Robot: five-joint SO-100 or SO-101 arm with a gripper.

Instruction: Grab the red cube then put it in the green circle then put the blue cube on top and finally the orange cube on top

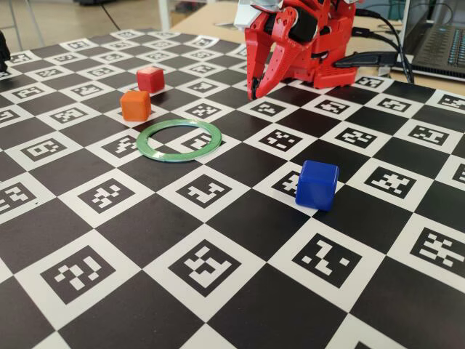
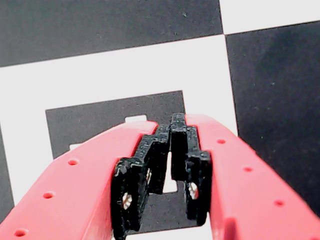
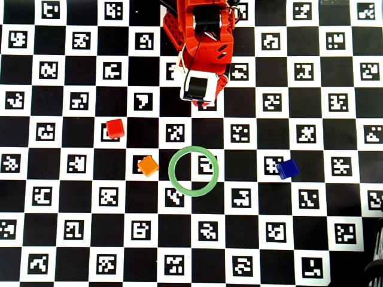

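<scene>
The red cube (image 1: 150,79) (image 3: 115,128) sits on the checkerboard mat, with the orange cube (image 1: 136,105) (image 3: 148,165) just in front of it, nearer the green circle. The green circle (image 1: 142,143) (image 3: 171,171) lies flat with nothing inside it. The blue cube (image 1: 317,185) (image 3: 288,169) stands alone to the ring's right in both views. My red gripper (image 1: 254,94) (image 2: 172,122) hangs at the back of the mat, tips pointing down just above a marker square. It is shut, with nothing between its black fingertips. It is well apart from all three cubes.
The folded arm base (image 3: 200,30) takes up the far middle of the mat. A laptop (image 1: 439,43) and black cables (image 1: 378,58) lie behind the mat at the back right of the fixed view.
</scene>
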